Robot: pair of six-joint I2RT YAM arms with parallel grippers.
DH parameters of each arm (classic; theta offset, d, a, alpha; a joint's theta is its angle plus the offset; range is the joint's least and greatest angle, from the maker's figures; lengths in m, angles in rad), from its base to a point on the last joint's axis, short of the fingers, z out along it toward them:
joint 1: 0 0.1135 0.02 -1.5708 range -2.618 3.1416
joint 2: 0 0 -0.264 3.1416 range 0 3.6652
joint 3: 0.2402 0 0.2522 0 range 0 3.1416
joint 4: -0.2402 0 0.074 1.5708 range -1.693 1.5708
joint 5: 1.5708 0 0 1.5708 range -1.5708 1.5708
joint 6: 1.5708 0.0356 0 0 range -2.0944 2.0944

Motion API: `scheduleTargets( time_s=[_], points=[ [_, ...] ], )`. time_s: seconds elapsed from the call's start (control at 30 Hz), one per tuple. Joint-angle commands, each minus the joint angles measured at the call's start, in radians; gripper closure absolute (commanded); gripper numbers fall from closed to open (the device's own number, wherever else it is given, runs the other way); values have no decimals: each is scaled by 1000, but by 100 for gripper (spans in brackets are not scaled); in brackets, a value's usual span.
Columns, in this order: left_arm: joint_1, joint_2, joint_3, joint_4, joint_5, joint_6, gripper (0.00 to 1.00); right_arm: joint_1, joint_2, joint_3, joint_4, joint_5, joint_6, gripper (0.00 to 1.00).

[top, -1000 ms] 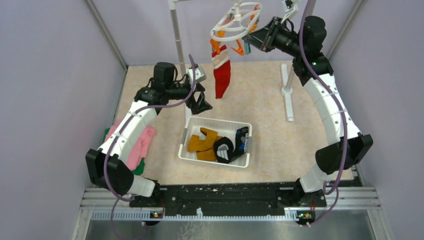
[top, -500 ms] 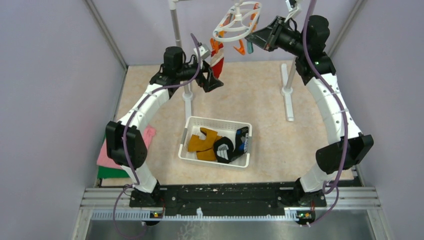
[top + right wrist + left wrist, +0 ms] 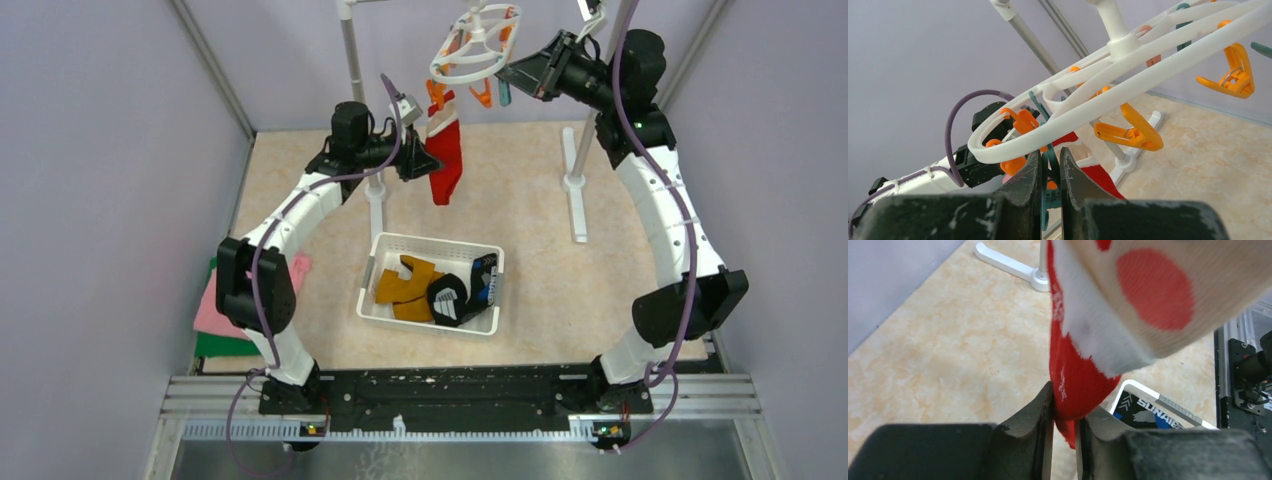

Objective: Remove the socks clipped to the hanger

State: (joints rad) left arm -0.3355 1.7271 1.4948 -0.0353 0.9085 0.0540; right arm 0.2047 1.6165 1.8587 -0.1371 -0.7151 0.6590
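The white oval hanger (image 3: 475, 45) (image 3: 1128, 85) with orange and teal clips hangs at the top back. One red sock (image 3: 445, 160) (image 3: 1073, 385) with white marks and a beige and white upper part still hangs from an orange clip. My left gripper (image 3: 420, 160) (image 3: 1064, 405) is shut on that sock's lower red end. My right gripper (image 3: 505, 72) (image 3: 1050, 160) is shut on a teal clip (image 3: 1050, 172) under the hanger's ring. Other socks, a mustard one (image 3: 403, 283) and black ones (image 3: 455, 295), lie in the basket.
The white mesh basket (image 3: 440, 245) stands mid-table below the hanger. The rack's white pole (image 3: 352, 70) rises just behind my left arm, and its foot (image 3: 575, 190) lies by the basket's back left corner. Folded pink and green cloth (image 3: 215, 310) lies by the left wall.
My left arm moved over to the hanging red sock and its jaws closed on the lower end. The right gripper kept its hold at the hanger.
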Motion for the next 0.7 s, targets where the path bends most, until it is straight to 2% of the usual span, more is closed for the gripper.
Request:
scheduleTargets(
  time_s=[0.0, 0.07, 0.1, 0.17, 0.2, 0.27, 0.33, 0.4, 0.57, 0.67],
  points=[
    [3, -55, -8, 56, 31, -14, 80, -24, -1, 23, 23, 17, 12, 100],
    [3, -65, 0, 43, 36, -17, 88, -25, -3, 19, 21, 21, 5, 100],
    [3, -71, 6, 40, 44, -21, 92, -26, -4, 16, 19, 25, 1, 97],
    [3, -84, 14, 11, 77, -25, 100, -27, -6, 13, 7, 36, -12, 80],
    [3, -91, 15, 0, 89, -31, 100, -27, -9, 13, 0, 45, -18, 70],
    [3, -116, 7, -10, 105, -48, 100, -27, -22, 8, -20, 77, -36, 43],
    [1, -142, -8, -20, 107, -52, 100, -27, -50, -9, -23, 109, -50, 27],
    [0, -167, -18, -40, 90, -81, 100, -27, -90, -29, -23, 136, -60, 22],
    [-19, -205, -30, -99, 29, -91, 100, 18, -207, -120, -12, 238, -88, 19],
    [-44, -212, -39, -115, -5, -100, 100, 113, -272, -157, -26, 349, -134, 19]
  ],
)
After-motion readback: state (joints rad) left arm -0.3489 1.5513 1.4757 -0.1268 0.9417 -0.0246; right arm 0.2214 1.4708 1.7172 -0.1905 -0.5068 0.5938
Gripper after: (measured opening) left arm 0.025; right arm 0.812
